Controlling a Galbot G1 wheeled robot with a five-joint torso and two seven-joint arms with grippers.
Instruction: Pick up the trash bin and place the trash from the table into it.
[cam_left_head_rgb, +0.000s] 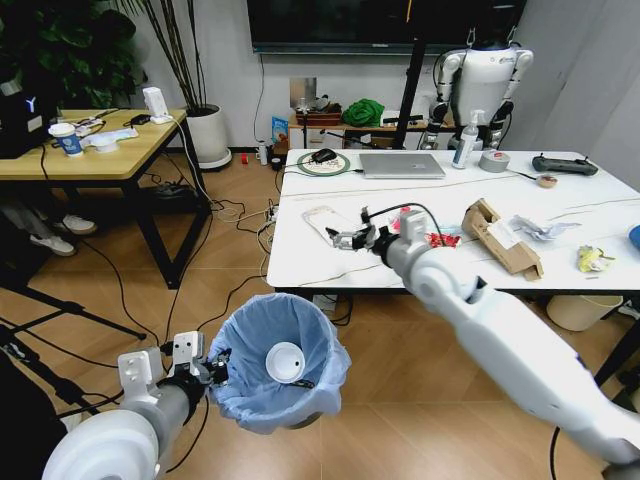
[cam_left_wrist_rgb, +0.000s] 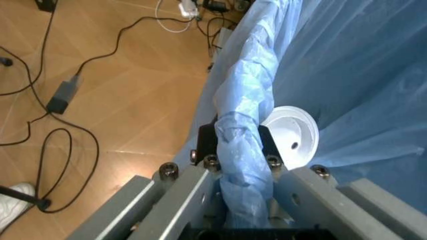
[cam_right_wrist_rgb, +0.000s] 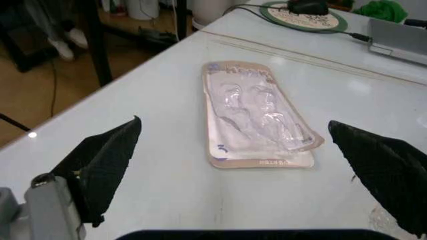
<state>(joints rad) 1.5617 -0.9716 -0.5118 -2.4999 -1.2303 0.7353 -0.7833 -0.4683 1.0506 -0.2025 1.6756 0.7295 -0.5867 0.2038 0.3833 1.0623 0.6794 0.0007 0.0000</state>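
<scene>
While the left gripper (cam_left_wrist_rgb: 237, 150) pinches the bag-wrapped rim of the trash bin (cam_left_head_rgb: 275, 360), the bin hangs off the floor just below the near edge of the table (cam_left_head_rgb: 300, 262). My read: it's parked there so litter has a short drop from the tabletop. The fingers clamp both sides of the rim with the light-blue liner bunched between them, so liner and bin go together. A white cup (cam_left_head_rgb: 285, 362) already lies inside.

The right gripper (cam_left_head_rgb: 352, 238) hovers low over the table's left part, jaws spread wide and holding nothing. In the right wrist view the clear blister pack (cam_right_wrist_rgb: 257, 120) on its card backing lies flat on the table, centred between the two black pads (cam_right_wrist_rgb: 103, 165). Looks like a lineup for that piece; flat and slippery, so probably awkward to grip.

Rest of the trash is well off to the right: red wrapper (cam_left_head_rgb: 443, 239), torn cardboard box (cam_left_head_rgb: 500, 238), crumpled paper (cam_left_head_rgb: 540, 228), yellow wrapper (cam_left_head_rgb: 592, 259).
</scene>
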